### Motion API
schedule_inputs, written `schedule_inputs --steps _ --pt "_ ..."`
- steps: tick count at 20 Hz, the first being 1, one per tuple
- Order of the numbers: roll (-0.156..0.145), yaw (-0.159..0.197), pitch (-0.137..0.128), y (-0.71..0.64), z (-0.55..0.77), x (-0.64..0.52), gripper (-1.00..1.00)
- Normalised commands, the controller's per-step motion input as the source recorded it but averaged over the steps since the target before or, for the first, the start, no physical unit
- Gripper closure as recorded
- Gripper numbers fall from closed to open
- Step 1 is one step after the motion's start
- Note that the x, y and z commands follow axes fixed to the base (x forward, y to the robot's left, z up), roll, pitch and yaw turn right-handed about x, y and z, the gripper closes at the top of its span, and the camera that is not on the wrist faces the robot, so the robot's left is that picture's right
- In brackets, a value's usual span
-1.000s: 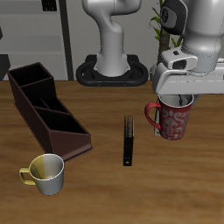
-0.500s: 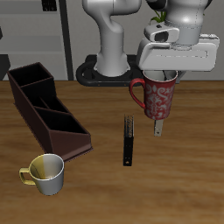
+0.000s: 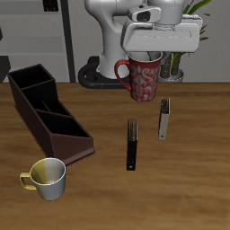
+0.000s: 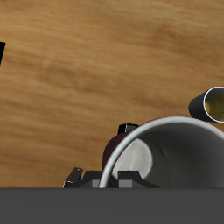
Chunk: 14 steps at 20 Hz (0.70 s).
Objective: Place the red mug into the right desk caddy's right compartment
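— Gripper [image 3: 150, 57]: clamped on the rim of the red mug [image 3: 142, 80], upper middle of the frame, well above the table [image 3: 193, 162].

— Mug hanging upright, handle toward frame left. And the right desk caddy [image 3: 47, 112]?

— Left half of the frame, running on a diagonal from upper left down toward centre. Well apart from the mug.

— Which end for the right compartment [image 3: 71, 135]?

— Probably the squarish end at the upper left, open and unoccupied. Hard to be certain from this angle.

— Advice for the carry?

— Hold height until past the tall walls, centre over the section, then descend straight. Slim margin, so mind the handle against a divider.

— Anything in the way?

— Yellow-and-white mug [image 3: 46, 178] just below the caddy's lower end; dark comb-like piece [image 3: 132, 144] and a small grey bar [image 3: 163, 119] on the table, both clear of the path.
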Motion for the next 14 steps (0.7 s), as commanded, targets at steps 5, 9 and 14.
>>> schedule_inputs --steps 5,9,14 --pt "-0.038 -0.004 -0.002 -0.5 0.22 -0.35 1.0" --pt "-0.061 -0.032 -0.021 -0.47 0.25 -0.24 1.0" --pt "-0.073 -0.038 -0.029 -0.55 0.21 -0.25 1.0"
